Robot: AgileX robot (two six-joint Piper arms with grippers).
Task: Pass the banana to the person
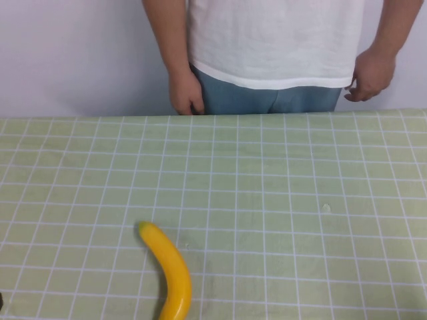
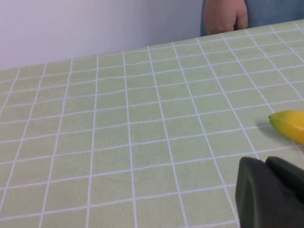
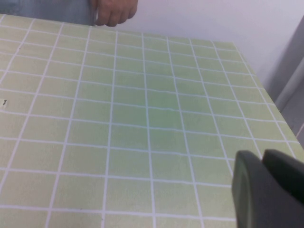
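Observation:
The yellow banana (image 1: 170, 270) lies on the green checked tablecloth near the front, left of centre, with its greenish tip pointing away from me. Its tip also shows in the left wrist view (image 2: 290, 125). The person (image 1: 273, 47) stands behind the far edge in a white T-shirt and jeans, arms hanging down. My left gripper (image 2: 263, 161) is shut and empty, well above the cloth to the left of the banana. My right gripper (image 3: 261, 154) is shut and empty over the right part of the table. Neither gripper shows in the high view.
The tablecloth (image 1: 280, 200) covers the whole table. The person's hands hang at the far edge (image 1: 185, 93) (image 1: 370, 75). The table's right edge (image 3: 273, 107) shows in the right wrist view, with a wall beyond it.

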